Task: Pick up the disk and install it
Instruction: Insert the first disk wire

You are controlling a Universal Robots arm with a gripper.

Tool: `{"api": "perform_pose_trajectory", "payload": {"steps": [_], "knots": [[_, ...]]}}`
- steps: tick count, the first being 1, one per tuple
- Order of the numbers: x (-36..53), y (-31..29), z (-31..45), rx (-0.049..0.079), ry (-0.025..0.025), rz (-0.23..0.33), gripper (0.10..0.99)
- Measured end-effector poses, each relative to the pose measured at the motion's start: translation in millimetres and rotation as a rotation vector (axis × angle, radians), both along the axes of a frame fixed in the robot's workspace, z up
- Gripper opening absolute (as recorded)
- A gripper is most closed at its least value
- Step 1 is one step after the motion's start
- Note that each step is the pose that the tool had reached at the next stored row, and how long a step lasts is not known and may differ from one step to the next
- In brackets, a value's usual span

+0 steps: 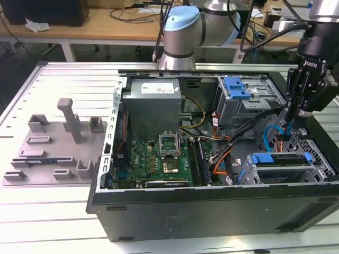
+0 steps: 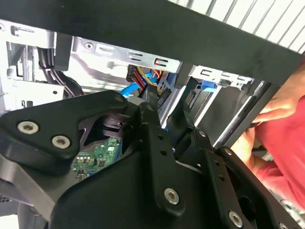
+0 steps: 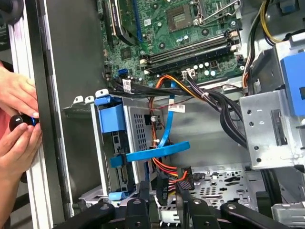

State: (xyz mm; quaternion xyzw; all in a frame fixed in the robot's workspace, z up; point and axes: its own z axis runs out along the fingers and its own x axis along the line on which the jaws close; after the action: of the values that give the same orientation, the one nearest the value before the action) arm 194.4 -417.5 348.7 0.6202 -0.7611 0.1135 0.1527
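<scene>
The disk (image 1: 279, 159), in its bright blue carrier, sits in the drive cage at the near right corner of the open computer case (image 1: 212, 209). In the first wrist view the disk's blue carrier (image 3: 111, 118) shows in the cage beside a light blue flat cable (image 3: 159, 153). My gripper (image 1: 296, 114) hangs above the case's right side, just behind the cage. It is half open, and in the first wrist view the gripper (image 3: 163, 188) has a black connector with red and orange wires (image 3: 166, 177) beyond its gap. The gripper (image 2: 167, 102) points into the case in the second wrist view.
A person's hands (image 3: 16, 95) hold a black knob at the case's edge, and the person's red shirt (image 2: 281, 112) is close by. A blue latch (image 1: 237, 87) tops the far drive cage. A grey fixture tray (image 1: 53, 148) lies at the exterior view's left. Cable bundles cross the case.
</scene>
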Motion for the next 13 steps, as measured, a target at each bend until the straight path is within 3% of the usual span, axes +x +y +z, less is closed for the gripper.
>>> {"api": "perform_pose_trajectory", "payload": {"steps": [4,8,13], "knots": [[0.1,5.1,-1.6,-0.025,-0.0002,-0.025,0.357],[0.2,6.8,-6.2,-0.028,-0.0008,-0.025,0.357],[0.2,7.3,-6.4,-0.033,-0.0010,-0.025,0.357]]}}
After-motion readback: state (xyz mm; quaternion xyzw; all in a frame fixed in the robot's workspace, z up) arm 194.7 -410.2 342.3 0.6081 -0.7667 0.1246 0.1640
